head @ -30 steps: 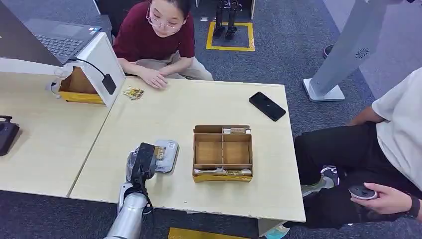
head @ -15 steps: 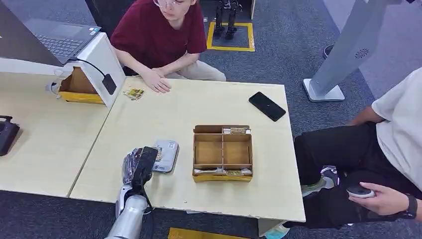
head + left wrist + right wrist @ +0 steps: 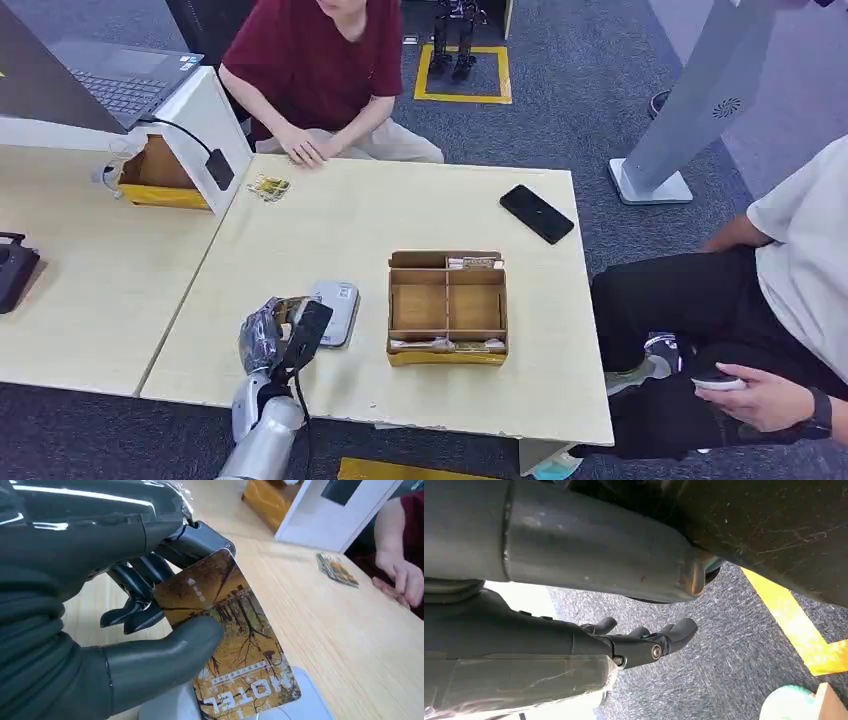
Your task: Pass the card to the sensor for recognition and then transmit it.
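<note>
My left hand (image 3: pixel 283 335) hovers at the near left of the table and pinches a brown-and-gold "MOTEL" card (image 3: pixel 235 645) between thumb (image 3: pixel 165 655) and fingers. The card's free end hangs just over the near edge of the grey-white sensor pad (image 3: pixel 337 310), whose corner (image 3: pixel 307 706) lies under it in the left wrist view. I cannot tell whether card and pad touch. My right hand (image 3: pixel 644 641) hangs beside my body over the grey carpet, fingers loosely apart and holding nothing.
A compartmented cardboard box (image 3: pixel 447 307) sits right of the sensor, a black phone (image 3: pixel 537 213) beyond it. A small card stack (image 3: pixel 268 187) lies by a person's hand (image 3: pixel 303 150) at the far edge. A white stand with a laptop (image 3: pixel 190 125) stands far left. Another person sits at the right.
My left hand has drawn back toward me and to the left, carrying the card off the middle of the sensor. The far person has straightened up and pulled the hand back.
</note>
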Robot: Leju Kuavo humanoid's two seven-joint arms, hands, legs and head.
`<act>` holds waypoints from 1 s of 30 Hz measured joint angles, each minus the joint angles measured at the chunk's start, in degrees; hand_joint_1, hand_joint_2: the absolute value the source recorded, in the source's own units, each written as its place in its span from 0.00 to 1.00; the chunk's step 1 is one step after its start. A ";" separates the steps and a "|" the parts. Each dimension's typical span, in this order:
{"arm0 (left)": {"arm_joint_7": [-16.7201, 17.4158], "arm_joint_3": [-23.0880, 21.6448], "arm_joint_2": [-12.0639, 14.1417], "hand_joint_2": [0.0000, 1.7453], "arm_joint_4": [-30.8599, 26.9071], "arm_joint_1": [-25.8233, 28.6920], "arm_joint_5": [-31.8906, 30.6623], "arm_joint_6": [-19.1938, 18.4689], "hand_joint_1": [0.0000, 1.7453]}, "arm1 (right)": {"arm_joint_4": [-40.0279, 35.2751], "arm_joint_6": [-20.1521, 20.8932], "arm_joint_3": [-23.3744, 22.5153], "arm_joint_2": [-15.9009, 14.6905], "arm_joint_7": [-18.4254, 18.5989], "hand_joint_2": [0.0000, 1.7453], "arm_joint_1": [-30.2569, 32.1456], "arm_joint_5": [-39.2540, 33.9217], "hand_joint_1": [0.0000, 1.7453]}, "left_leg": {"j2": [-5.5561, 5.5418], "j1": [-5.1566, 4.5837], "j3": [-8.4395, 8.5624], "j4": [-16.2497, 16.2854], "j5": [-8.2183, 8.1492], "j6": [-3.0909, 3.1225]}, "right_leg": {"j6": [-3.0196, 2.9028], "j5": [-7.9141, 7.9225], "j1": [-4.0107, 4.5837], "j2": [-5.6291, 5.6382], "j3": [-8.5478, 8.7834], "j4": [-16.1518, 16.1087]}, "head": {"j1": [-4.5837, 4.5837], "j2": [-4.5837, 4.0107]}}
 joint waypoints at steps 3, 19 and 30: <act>1.05 -0.09 0.00 1.00 1.07 -0.06 -3.34 2.05 1.00 | -0.02 -0.02 -0.48 0.07 0.00 0.00 0.00 0.59 0.00 | 0.00 0.00 0.02 0.00 0.00 0.00 | 0.00 0.00 0.00 0.00 0.02 0.00 | 0.00 0.00; -11.38 0.39 -0.15 1.00 3.95 -0.63 19.54 -14.55 1.00 | -0.04 0.24 -1.99 0.09 -0.26 0.00 -0.01 1.79 0.00 | -0.15 -0.02 0.23 -0.01 0.06 0.06 | 0.01 -0.01 -0.01 -0.15 0.33 0.00 | 0.00 0.00; -16.18 2.49 -0.11 1.00 -1.42 0.45 40.05 -30.74 1.00 | -0.04 0.35 -2.80 0.09 -0.26 0.00 0.00 2.71 0.00 | -0.16 0.00 0.09 0.00 0.14 -0.02 | -0.02 0.06 0.01 -0.14 0.18 0.00 | 0.00 0.00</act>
